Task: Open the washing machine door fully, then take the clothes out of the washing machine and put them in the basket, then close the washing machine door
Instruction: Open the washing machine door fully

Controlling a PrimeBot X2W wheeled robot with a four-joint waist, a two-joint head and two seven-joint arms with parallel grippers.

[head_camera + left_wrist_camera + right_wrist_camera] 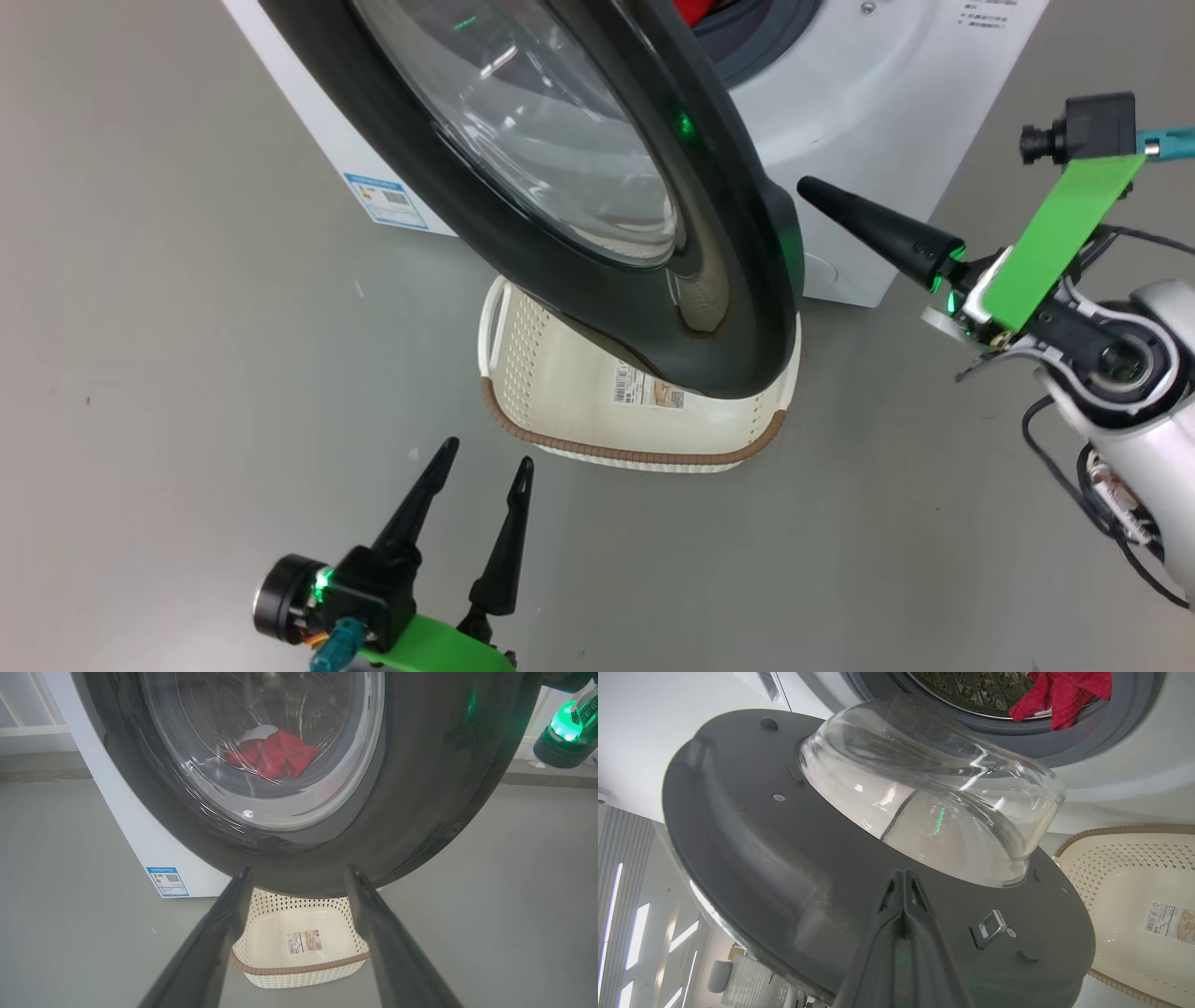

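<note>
Your left gripper (488, 459) sits low at the lower left, fingers spread apart and pointing up. Your right gripper (810, 189) is pinched into one point, reaching in from the right and aimed leftward.

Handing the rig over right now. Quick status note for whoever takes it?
Left gripper: open, empty, low in front of the basket.
Right gripper: shut, empty, tip at the inner face of the washing machine door.
Door: partly open, hanging over the basket, which is empty.
Clothes: inside the washing machine.
Done: door unlatched.
To do: swing door fully open, move clothes to basket, close door.
</note>
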